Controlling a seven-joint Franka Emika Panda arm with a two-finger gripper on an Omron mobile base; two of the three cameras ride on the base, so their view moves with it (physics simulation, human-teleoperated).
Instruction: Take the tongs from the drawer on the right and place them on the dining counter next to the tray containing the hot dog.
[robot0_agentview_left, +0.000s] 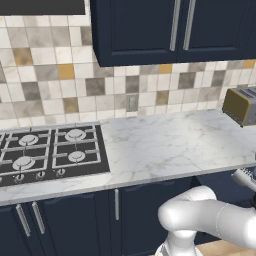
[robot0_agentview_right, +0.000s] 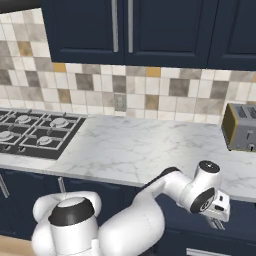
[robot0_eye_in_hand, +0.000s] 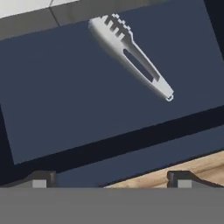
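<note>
The silver-grey tongs (robot0_eye_in_hand: 133, 57) lie flat inside the open navy drawer (robot0_eye_in_hand: 65, 100), slanting across its floor with the toothed tips toward the far end. In the hand view my gripper (robot0_eye_in_hand: 110, 181) hovers above the drawer's near edge. It is open, its fingertips (robot0_eye_in_hand: 39, 179) are wide apart, and nothing is between them. The tongs sit ahead of the fingers, well apart from them. In the right base view the gripper (robot0_agentview_right: 218, 221) points down below the front edge of the marble worktop (robot0_agentview_right: 150, 150), at the right. The dining counter, tray and hot dog are out of view.
A black stove (robot0_agentview_left: 47, 152) sits on the worktop's left and a toaster (robot0_agentview_right: 241, 127) on its right. Navy upper cabinets (robot0_agentview_right: 125, 30) hang above the tiled wall. Lower cabinet doors (robot0_agentview_left: 75, 220) with vertical handles are under the stove. Wooden floor (robot0_eye_in_hand: 175, 168) shows beyond the drawer front.
</note>
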